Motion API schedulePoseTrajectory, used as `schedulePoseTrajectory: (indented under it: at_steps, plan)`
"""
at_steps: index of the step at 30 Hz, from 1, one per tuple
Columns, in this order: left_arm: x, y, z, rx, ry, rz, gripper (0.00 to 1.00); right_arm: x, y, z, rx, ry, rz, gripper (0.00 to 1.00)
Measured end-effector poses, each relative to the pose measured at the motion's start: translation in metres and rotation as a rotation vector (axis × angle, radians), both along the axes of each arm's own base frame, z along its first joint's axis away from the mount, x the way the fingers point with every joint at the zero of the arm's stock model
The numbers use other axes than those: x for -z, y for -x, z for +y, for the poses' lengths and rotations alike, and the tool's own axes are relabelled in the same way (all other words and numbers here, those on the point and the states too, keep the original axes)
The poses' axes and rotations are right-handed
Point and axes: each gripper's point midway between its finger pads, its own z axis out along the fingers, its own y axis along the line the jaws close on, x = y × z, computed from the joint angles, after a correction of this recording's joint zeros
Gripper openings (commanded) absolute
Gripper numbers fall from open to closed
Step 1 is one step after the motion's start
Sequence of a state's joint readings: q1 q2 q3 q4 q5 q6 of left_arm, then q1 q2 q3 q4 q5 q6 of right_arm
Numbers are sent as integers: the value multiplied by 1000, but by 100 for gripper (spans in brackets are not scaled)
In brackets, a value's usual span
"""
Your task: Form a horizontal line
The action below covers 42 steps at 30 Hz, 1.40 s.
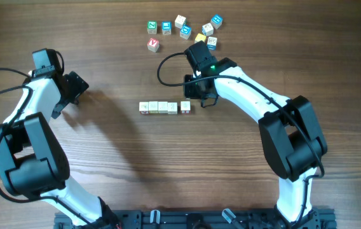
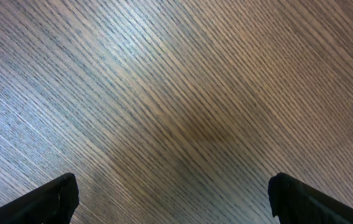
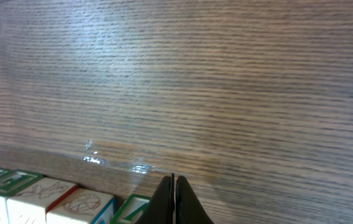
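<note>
Line of cubes (image 1: 158, 107) straight, end cube (image 1: 185, 107) just apart. Right gripper (image 3: 174, 183) pressed together, likely to push it in. Left gripper (image 2: 173, 190) spread, idle.

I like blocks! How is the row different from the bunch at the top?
The row is straight; the bunch is scattered, cubes turned every way. The row shows cream tops; the bunch shows blue, green, red and yellow faces. Both are small letter cubes.
</note>
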<state>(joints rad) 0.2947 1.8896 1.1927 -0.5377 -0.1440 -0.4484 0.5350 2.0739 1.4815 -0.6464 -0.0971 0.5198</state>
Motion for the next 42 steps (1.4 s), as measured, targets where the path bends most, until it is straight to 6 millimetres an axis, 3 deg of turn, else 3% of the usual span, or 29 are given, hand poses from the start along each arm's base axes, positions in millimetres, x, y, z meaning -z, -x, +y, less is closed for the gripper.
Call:
schedulePoseTrajectory:
  at_steps: [12,25,31,34,42]
  plan:
    - [0,0,0,0,0,0,100,3,14,-1,-11,-2,61,4]
    - [0,0,0,0,0,0,100,4,32,14,-58,-7,97,5]
    - [0,0,0,0,0,0,100,9,34,-7,16,89,110,4]
    - [0,0,0,0,0,0,100,12,50,-18,35,136,178,5]
    - [0,0,0,0,0,0,100,11,61,-8,19,73,234,5]
